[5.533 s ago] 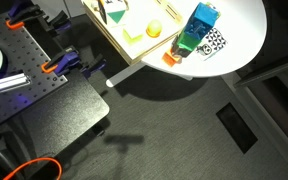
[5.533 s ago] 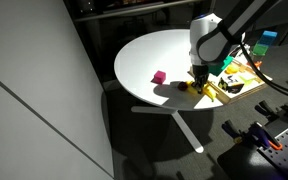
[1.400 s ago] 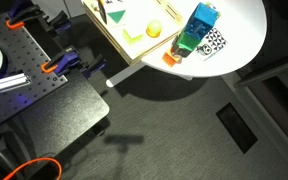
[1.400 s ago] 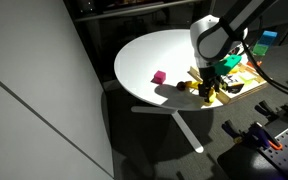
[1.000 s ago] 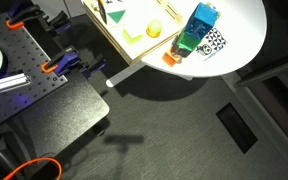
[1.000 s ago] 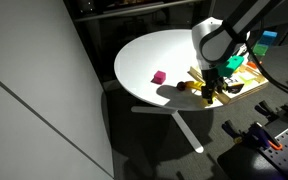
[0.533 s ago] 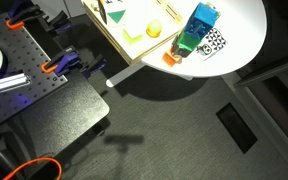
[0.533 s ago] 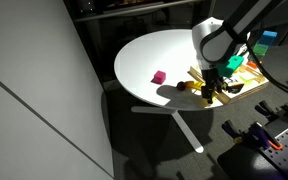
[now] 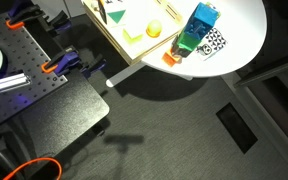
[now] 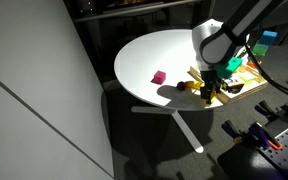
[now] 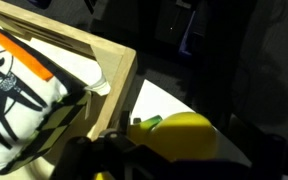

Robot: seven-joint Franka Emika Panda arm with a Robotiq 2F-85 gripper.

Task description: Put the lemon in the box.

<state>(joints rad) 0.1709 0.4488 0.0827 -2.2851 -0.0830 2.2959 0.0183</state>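
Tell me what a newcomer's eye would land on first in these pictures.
The tall blue-and-green carton on the round white table stands out first, next to the pale wooden box. In an exterior view the gripper hangs at the box's edge, and a small pink object lies apart on the tabletop. The wrist view is dominated by the yellow lemon, close up by the box's corner.

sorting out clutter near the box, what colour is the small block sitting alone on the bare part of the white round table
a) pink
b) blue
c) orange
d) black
a: in an exterior view the small block lying by itself on the round table is clearly pink against the white top.
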